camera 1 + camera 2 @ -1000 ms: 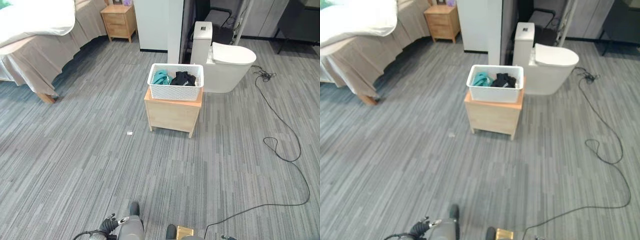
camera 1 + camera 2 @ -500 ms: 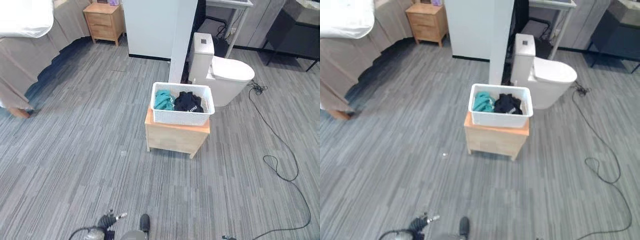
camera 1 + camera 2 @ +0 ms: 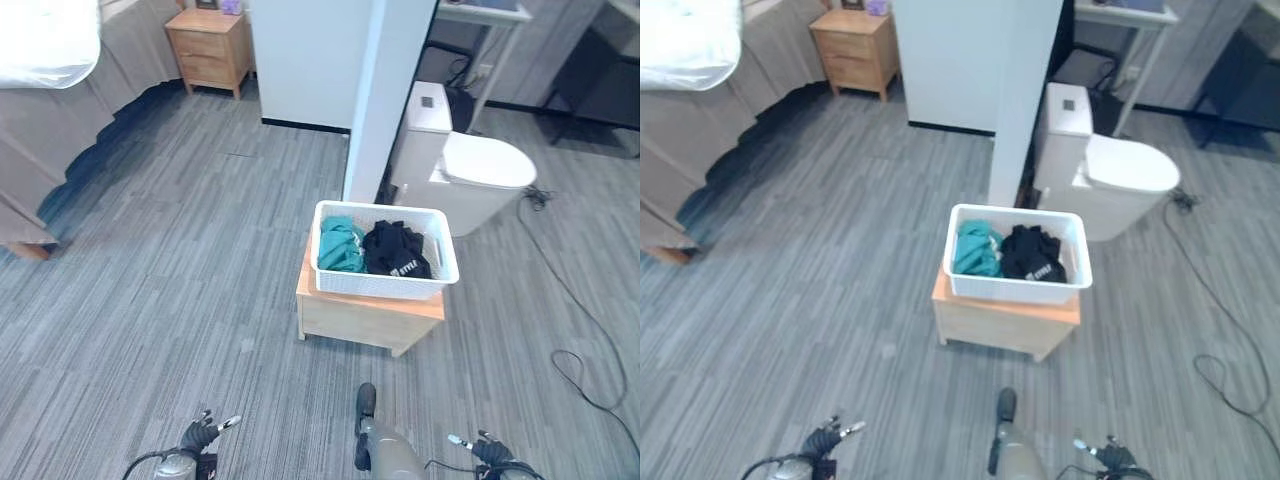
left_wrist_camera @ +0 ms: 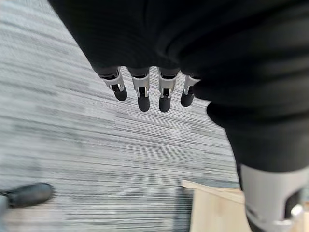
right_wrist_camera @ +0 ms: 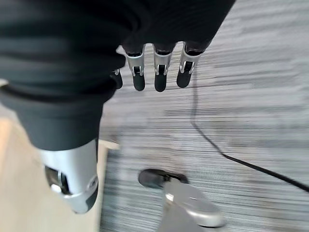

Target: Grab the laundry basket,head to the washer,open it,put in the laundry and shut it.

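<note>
Your left hand (image 4: 145,92) hangs low over the grey plank floor (image 3: 150,300), its fingers (image 4: 143,99) straight and relaxed with nothing between them; in the head views it sits at about 7 o'clock along the bottom edge (image 3: 195,438). Your right hand (image 5: 154,72) matches it at about 5 o'clock (image 3: 490,450), fingers (image 5: 161,79) likewise loose and straight, holding nothing. Both hands are well apart from the laundry basket (image 3: 385,285), which lies ahead of you between them, toward 12 o'clock from the hands and a little right of the picture's centre. The basket is white with perforated walls and rests on top of a low wooden stand (image 3: 365,320), whose light wood corner you can also see past your left hand in its wrist view (image 4: 212,208). Inside the basket, a teal garment (image 3: 342,245) fills the 9 o'clock side and a black garment (image 3: 395,250) the 3 o'clock side, the two touching in the middle. Just beyond the basket, at about 1 o'clock from it, stands a white toilet (image 3: 470,175) with its lid down, and a white pillar (image 3: 385,90) rises just beside the basket's far edge at 12 o'clock. Farther out, at about 10 o'clock, you have a wooden nightstand (image 3: 210,45) against the wall and a bed (image 3: 50,90) with a white cover and a beige skirt at the far 9 to 10 o'clock edge.
</note>
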`<state>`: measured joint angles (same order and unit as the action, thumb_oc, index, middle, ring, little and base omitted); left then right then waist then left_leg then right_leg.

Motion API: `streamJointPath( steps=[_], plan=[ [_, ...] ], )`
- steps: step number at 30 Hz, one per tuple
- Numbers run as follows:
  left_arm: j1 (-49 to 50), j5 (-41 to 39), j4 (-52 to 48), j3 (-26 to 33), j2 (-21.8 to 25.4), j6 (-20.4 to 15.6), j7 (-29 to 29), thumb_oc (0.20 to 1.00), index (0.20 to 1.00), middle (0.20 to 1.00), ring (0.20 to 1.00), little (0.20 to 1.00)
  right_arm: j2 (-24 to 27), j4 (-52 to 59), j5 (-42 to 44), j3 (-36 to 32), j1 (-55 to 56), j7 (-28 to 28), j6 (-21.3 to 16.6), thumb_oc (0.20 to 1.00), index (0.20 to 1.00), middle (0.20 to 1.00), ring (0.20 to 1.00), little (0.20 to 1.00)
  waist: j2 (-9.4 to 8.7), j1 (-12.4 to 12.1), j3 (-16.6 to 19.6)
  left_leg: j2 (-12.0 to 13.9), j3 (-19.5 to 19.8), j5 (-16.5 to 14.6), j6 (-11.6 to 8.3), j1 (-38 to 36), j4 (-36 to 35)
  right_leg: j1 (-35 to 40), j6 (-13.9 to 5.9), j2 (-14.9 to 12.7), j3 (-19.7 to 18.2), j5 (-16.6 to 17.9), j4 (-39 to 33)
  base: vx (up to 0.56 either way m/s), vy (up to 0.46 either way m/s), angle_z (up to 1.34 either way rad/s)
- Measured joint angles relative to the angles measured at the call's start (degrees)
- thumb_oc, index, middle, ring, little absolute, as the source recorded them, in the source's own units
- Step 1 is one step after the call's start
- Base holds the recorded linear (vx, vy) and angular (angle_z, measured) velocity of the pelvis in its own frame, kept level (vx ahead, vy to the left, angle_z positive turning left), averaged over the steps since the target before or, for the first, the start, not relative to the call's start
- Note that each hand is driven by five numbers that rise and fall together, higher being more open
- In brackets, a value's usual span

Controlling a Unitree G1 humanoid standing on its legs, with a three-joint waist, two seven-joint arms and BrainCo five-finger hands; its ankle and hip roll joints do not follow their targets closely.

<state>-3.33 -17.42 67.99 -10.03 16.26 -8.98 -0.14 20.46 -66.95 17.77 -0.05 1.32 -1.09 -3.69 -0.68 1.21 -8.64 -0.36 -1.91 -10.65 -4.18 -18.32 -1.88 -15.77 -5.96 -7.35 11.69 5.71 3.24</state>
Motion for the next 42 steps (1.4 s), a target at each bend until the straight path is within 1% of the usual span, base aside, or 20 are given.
streamJointPath(
  steps=[1, 2, 3, 4, 6, 7, 8, 9, 10, 11, 12, 14, 16, 18, 21, 24, 28, 29, 37, 42],
  plan=[
    [0.52, 0.0, -1.08, -0.22, -0.66, -0.01, -0.03, 1.0, 1.0, 1.0, 1.0, 1.0, 0.45, -1.56, 0.05, -1.29, 0.13, -0.01, 0.07, 1.0, 1.0, 1.0, 1.0, 1.0, 0.84, -0.07, 0.15, 1.8, 1.59, -0.42, -0.62, -1.19, 2.42, 0.31, 0.61, 0.73, 0.38, 0.16, 4.45, 0.26, -0.215, 0.47],
    [1.05, 0.0, -2.46, -0.23, -1.12, -0.25, -0.04, 1.0, 1.0, 1.0, 1.0, 1.0, 0.9, -1.29, 0.07, -1.28, 0.69, -0.13, 0.04, 1.0, 1.0, 1.0, 1.0, 1.0, 0.92, -0.47, 0.35, 2.22, 1.3, -0.37, -0.67, -1.05, 5.54, 1.38, 3.61, 1.47, 0.35, 0.43, 5.29, 0.47, -0.454, 0.24],
    [2.05, -0.01, -2.65, -0.18, -2.12, -0.76, -0.16, 1.0, 1.0, 1.0, 1.0, 1.0, 2.29, -1.98, 0.36, -0.76, -0.24, 0.02, -0.05, 1.0, 1.0, 1.0, 1.0, 1.0, 1.92, -0.31, 1.1, 4.43, 1.7, 0.19, -1.77, 0.59, 12.67, 3.55, 5.95, 3.7, 1.1, -1.15, 5.68, 0.31, -0.333, -0.21],
    [2.45, -0.03, -2.74, 0.0, -2.31, -0.8, -0.14, 1.0, 1.0, 1.0, 1.0, 1.0, 2.77, -1.7, 0.87, -0.67, -1.12, -0.03, -0.16, 1.0, 1.0, 1.0, 1.0, 1.0, 1.85, -0.65, 1.23, 4.97, 1.65, -0.18, -1.65, 2.49, 16.89, 4.31, 7.51, 4.99, 0.09, -1.89, 5.8, 0.32, -0.477, -0.32],
    [2.66, -0.23, -3.7, 0.48, -2.6, -0.7, -0.23, 1.0, 1.0, 1.0, 1.0, 1.0, 3.17, -2.05, 1.45, -0.89, -2.19, 0.04, -0.47, 1.0, 1.0, 1.0, 1.0, 1.0, 1.71, -0.23, 1.43, 6.55, 1.93, 6.96, -0.97, 9.65, 33.44, 6.98, 9.71, 7.64, -0.03, -3.67, 4.76, 0.17, -0.381, -0.22],
    [2.82, -0.47, -5.41, 0.83, -2.53, -0.81, -0.32, 1.0, 1.0, 1.0, 1.0, 1.0, 3.29, -1.75, 1.8, -0.79, -2.03, 0.02, -0.26, 1.0, 1.0, 1.0, 1.0, 1.0, 1.41, -0.77, 1.62, 6.45, 4.78, 13.55, -1.25, 15.35, 43.06, 7.76, 10.9, 8.51, -0.36, -3.94, 3.97, 0.07, -0.183, -0.15],
    [2.48, -0.71, -6.47, 0.96, -2.24, -0.77, -0.42, 1.0, 1.0, 1.0, 1.0, 1.0, 3.33, -2.41, 2.02, -0.55, -2.84, -0.03, -0.32, 1.0, 1.0, 1.0, 1.0, 1.0, 1.23, -1.55, 1.37, 6.24, 7.48, 21.57, 3.36, 22.42, 55.87, 9.48, 12.64, 9.64, -0.68, -4.3, 2.11, 0.12, -0.188, -0.44],
    [1.9, -0.8, -6.83, 1.38, -1.15, -0.76, -0.47, 1.0, 1.0, 1.0, 1.0, 1.0, 2.73, -2.97, 2.31, 1.29, -3.29, -0.36, -0.03, 1.0, 1.0, 1.0, 1.0, 1.0, -0.33, -2.7, 0.25, 4.77, 9.11, 20.17, 4.26, 27.38, 63.29, 11.12, 12.93, 10.08, -1.57, -4.08, 1.97, 0.14, -0.117, -0.53],
    [1.84, -1.6, -6.92, 1.75, 0.24, -0.48, -0.37, 1.0, 1.0, 1.0, 1.0, 1.0, 1.96, -2.75, 2.4, 2.63, -4.51, -0.29, 0.09, 1.0, 1.0, 1.0, 1.0, 1.0, -2.23, -3.38, -0.44, 4.54, 9.11, 17.22, 3.78, 30.43, 63.59, 12.96, 14.01, 9.96, -2.4, -5.06, 1.59, 0.15, -0.118, -0.43],
    [1.95, -2.66, -8.16, 2.31, 1.32, 0.08, -0.18, 1.0, 1.0, 1.0, 1.0, 1.0, 1.6, -0.7, 2.5, 3.36, -3.76, -0.37, 0.03, 1.0, 1.0, 1.0, 1.0, 1.0, -3.72, -2.79, -0.69, 5.02, 8.78, 14.92, 4.13, 33.8, 60.47, 13.99, 14.38, 9.6, -2.25, -6.15, 0.61, 0.14, 0.005, -0.15],
    [2.49, -2.99, -11.72, 2.4, 2.48, 0.27, 0.01, 1.0, 1.0, 1.0, 1.0, 1.0, 1.81, 0.54, 2.81, 2.95, -2.56, -0.64, -0.23, 1.0, 1.0, 1.0, 1.0, 1.0, -5.42, -2.64, -0.65, 6.14, 7.25, 12.41, 3.26, 36.25, 52.31, 14.67, 13.36, 9.21, -1.72, -5.67, 0.25, 0.21, 0.112, -0.1],
    [3.6, -2.96, -17.85, 2.43, 3.62, 1.54, 0.26, 1.0, 1.0, 1.0, 1.0, 1.0, 3.44, 4.28, 3.08, 2.71, -2.18, -1.66, 0.16, 1.0, 1.0, 1.0, 1.0, 1.0, -3.77, -2.53, -1.55, 7.68, 6.26, 11.61, 1.61, 36.18, 35.69, 19.0, 11.02, 9.54, -2.55, -6.69, -3.04, 0.23, 0.162, -0.01],
    [5.78, -2.98, -27.93, 2.46, 4.1, 1.08, 1.3, 1.0, 1.0, 1.0, 1.0, 1.0, 6.22, 10.52, 3.14, 1.86, 0.75, -1.99, -0.06, 1.0, 1.0, 1.0, 1.0, 1.0, -2.23, -2.28, -1.28, 7.96, 3.06, 13.32, -1.62, 30.06, 3.91, 19.95, 10.81, 9.31, -2.66, -6.49, -5.28, 0.19, 0.173, 0.01],
    [8.46, -3.02, -37.9, 5.0, 3.22, 2.55, 1.91, 1.0, 1.0, 1.0, 1.0, 1.0, 7.52, 18.57, 1.45, -1.43, 2.41, -2.64, 1.36, 1.0, 1.0, 1.0, 1.0, 1.0, 1.02, -1.89, -1.06, 8.63, 3.09, 14.87, -1.67, 24.76, -4.12, 21.84, 8.54, 9.61, -4.08, -5.39, -6.67, 0.11, 0.105, -0.34],
    [9.61, -2.79, -40.14, 5.48, 3.27, 2.65, 2.01, 1.0, 1.0, 1.0, 1.0, 1.0, 10.16, 28.36, -2.5, -2.5, 3.99, -2.33, 2.46, 1.0, 1.0, 1.0, 1.0, 1.0, 5.94, -1.44, 1.14, 8.17, 2.52, 15.77, -0.86, 16.79, -4.2, 22.77, 6.56, 9.36, -6.85, -6.47, -6.47, 0.21, 0.198, -0.5],
    [12.31, -2.17, -42.4, 6.74, 6.56, 5.7, 0.95, 1.0, 1.0, 1.0, 1.0, 1.0, 9.9, 41.31, -5.68, -3.83, 6.14, -0.9, 3.36, 1.0, 1.0, 1.0, 1.0, 1.0, 5.22, -0.57, 0.95, 5.82, -0.36, 15.08, 0.33, 14.1, -3.9, 24.56, 4.66, 6.44, -8.24, -7.03, -6.53, 0.16, 0.142, -0.53],
    [10.96, 0.58, -43.94, 6.34, 13.41, 8.36, -1.01, 1.0, 1.0, 1.0, 1.0, 1.0, 9.92, 41.42, -8.86, -4.3, 4.73, -0.09, 5.3, 1.0, 1.0, 1.0, 1.0, 1.0, 1.9, -0.5, 1.6, 3.37, -1.03, 13.8, 1.81, 14.26, -3.93, 24.75, 3.04, 3.85, -8.11, -6.86, -8.18, 0.06, 0.1, -0.1],
    [10.56, 0.57, -43.92, 6.08, 13.96, 8.78, -1.31, 1.0, 1.0, 1.0, 1.0, 1.0, 10.13, 41.02, -9.6, -4.24, 3.64, -0.13, 5.86, 1.0, 1.0, 1.0, 1.0, 1.0, 1.92, -0.51, 1.59, 3.08, -1.28, 13.79, 1.99, 14.38, -3.96, 24.45, 2.76, 3.5, -8.17, -6.73, -8.23, 0.03, 0.102, -0.14],
    [4.1, 0.11, -44.06, -6.72, 15.1, 11.73, -5.56, 1.0, 1.0, 1.0, 1.0, 1.0, 15.88, 37.62, -11.91, -0.92, -6.49, -0.99, 7.48, 1.0, 1.0, 1.0, 1.0, 1.0, 5.93, -0.28, 2.17, 2.25, -2.35, 13.77, 2.6, 15.62, -4.18, 22.44, 1.49, 2.62, -8.99, -6.03, -8.69, 0.0, 0.034, -0.07],
    [2.59, -0.2, -44.39, -9.51, 14.85, 13.13, -7.47, 1.0, 1.0, 1.0, 1.0, 1.0, 16.07, 37.28, -12.63, -1.19, -3.99, -2.58, 8.67, 1.0, 1.0, 1.0, 1.0, 1.0, 6.65, 0.72, 2.53, 2.86, -3.02, 13.93, 2.68, 16.33, -3.92, 21.73, 1.49, 3.16, -9.46, -5.86, -8.21, 0.01, -0.038, -0.06]
  ],
)
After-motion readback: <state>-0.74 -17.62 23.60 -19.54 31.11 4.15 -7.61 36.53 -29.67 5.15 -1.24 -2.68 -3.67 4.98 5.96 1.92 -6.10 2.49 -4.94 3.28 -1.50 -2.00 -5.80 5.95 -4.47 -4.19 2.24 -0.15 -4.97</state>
